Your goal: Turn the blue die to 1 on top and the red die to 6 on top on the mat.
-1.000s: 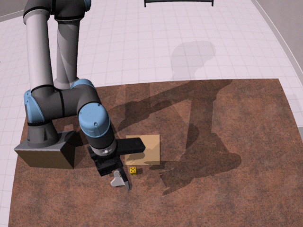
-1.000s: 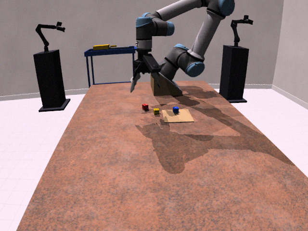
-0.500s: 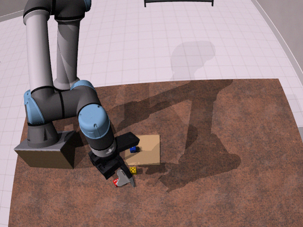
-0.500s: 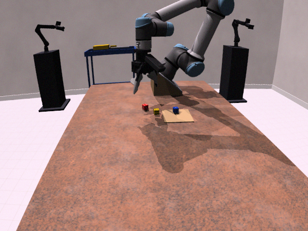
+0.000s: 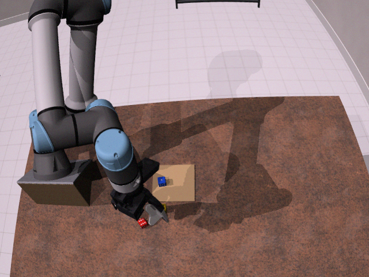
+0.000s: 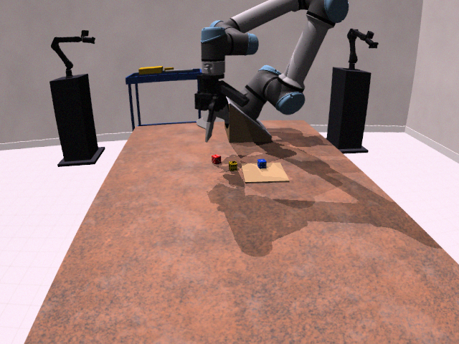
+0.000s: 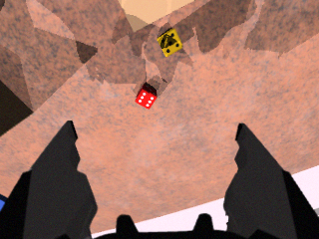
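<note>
Right now, the hand [image 5: 149, 213] [image 6: 205, 132] [image 7: 158, 122] is wide, and nothing is in its grip. It hangs over the table [image 5: 253, 244] [image 6: 237, 296] [image 7: 199, 149], pointing down, with its tips up above the top.

The blue die [image 5: 161, 181] [image 6: 261, 163] sits flat on the tan mat [image 5: 184, 184] [image 6: 265, 175] [image 7: 155, 7], all of it inside the edges. It has one dot on top, so that is the 1.

The red die [image 5: 142, 223] [image 6: 216, 159] [image 7: 146, 99] is on the table, well off the mat. It looks flat, and its top shows six white dots in two rows. So its number is right, but its place is not.

The yellow die [image 5: 164, 207] [image 6: 232, 165] [image 7: 169, 42] is on the table too, near the mat and between it and the red die. Dark shade falls on its top, so I cannot tell its number for sure. From the top, part of it hides behind the hand.

In back stands a blue cart [image 6: 163, 77] with a yellow thing [image 6: 150, 70] on it.

From where I stand, the pincer [image 5: 141, 205] [image 6: 214, 125] [image 7: 158, 122] has turned counterclockwise as seen from above. The black bar [image 5: 149, 169] [image 6: 234, 93] on its side pointed right in the top view; now it slants right and far. Its visible grey finger [image 5: 156, 213] [image 6: 209, 127] has swung to the right and slightly far there, and in the exterior view right and a little nearer. From above, the blue die [image 5: 161, 181] [image 6: 261, 163] and the red die [image 5: 142, 223] [image 6: 216, 159] [image 7: 146, 98] have come out of hiding, while the yellow die [image 5: 164, 208] [image 6: 232, 165] [image 7: 169, 42] has become mostly covered. The pincer's shadow on the counter [image 5: 268, 244] [image 6: 222, 296] [image 7: 199, 85] has shifted too.
</note>
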You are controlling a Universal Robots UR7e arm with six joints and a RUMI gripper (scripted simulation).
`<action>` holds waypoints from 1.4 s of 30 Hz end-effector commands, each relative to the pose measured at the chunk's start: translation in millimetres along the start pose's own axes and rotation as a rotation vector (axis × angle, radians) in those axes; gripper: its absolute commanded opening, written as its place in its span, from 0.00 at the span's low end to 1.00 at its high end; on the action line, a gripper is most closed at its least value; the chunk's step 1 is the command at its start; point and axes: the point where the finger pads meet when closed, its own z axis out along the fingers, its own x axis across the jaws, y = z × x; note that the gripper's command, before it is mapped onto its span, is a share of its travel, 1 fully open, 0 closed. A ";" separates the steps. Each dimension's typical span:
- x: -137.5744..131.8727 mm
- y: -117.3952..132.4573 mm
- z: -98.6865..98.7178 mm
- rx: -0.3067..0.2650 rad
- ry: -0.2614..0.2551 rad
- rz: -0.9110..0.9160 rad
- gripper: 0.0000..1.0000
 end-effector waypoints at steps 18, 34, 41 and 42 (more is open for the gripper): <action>-8.7 6.1 4.8 0.009 0.002 -0.494 1.00; -12.6 11.3 7.2 0.010 0.003 -0.796 1.00; -13.6 13.3 8.0 0.010 0.004 -0.895 1.00; -13.7 13.5 8.1 0.010 0.004 -0.906 1.00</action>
